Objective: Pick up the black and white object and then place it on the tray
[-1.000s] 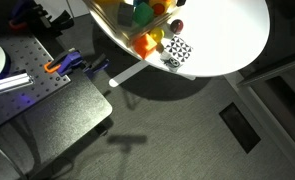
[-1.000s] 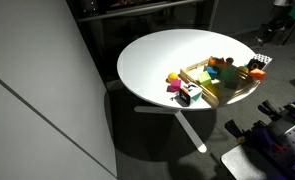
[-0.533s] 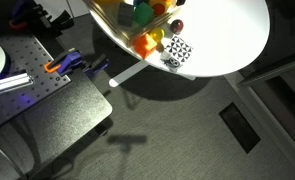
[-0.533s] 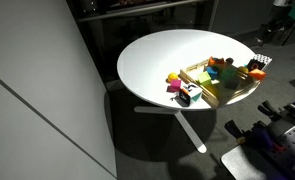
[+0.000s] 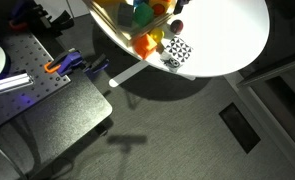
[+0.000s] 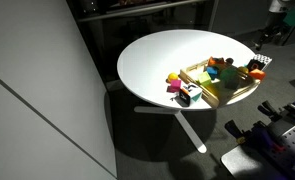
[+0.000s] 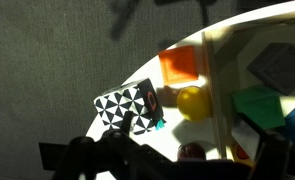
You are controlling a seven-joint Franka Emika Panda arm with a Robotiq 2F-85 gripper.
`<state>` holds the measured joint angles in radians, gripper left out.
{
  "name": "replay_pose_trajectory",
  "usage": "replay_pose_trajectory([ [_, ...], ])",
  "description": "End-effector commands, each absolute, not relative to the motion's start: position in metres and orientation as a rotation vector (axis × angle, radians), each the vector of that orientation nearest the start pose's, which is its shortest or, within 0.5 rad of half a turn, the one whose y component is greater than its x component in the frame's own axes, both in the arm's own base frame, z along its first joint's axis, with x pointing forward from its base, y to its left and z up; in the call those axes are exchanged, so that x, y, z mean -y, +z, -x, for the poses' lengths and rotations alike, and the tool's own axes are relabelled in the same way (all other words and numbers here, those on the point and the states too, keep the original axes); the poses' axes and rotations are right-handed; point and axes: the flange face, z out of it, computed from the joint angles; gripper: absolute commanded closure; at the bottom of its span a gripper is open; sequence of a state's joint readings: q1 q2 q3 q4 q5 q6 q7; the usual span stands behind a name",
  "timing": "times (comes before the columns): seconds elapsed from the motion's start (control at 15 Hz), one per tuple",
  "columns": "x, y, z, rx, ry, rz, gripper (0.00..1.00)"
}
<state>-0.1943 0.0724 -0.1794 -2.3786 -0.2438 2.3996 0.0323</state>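
Cube [image 7: 132, 108], printed with sharp black-and-white triangles, lies centre-left beside the pale wooden tray [image 7: 215, 92]; end effector [image 7: 177, 168] at bottom edge, too dark to tell its spread.

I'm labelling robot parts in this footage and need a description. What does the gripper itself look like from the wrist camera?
In the wrist view the gripper shows only as a black, matte silhouette along the bottom edge, with blocky, angular parts rising at either side. It lies in shadow, so no markings, cables or colour accents can be made out.
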Motion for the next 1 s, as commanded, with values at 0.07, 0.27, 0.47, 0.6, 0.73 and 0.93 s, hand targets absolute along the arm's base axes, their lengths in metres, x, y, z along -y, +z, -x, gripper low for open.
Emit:
replay_pose_trajectory([
  [0.07,0.197,0.264,-0.48,-0.422,0.102,3.324,0.0],
  [0.27,0.208,0.247,-0.486,-0.451,0.1,3.34,0.0],
  [0.47,0.221,0.233,-0.486,-0.483,0.11,3.349,0.0],
  [0.6,0.23,0.223,-0.486,-0.492,0.12,3.35,0.0],
  [0.73,0.235,0.215,-0.486,-0.485,0.114,3.348,0.0],
  [0.93,0.237,0.204,-0.487,-0.466,0.093,3.35,0.0],
])
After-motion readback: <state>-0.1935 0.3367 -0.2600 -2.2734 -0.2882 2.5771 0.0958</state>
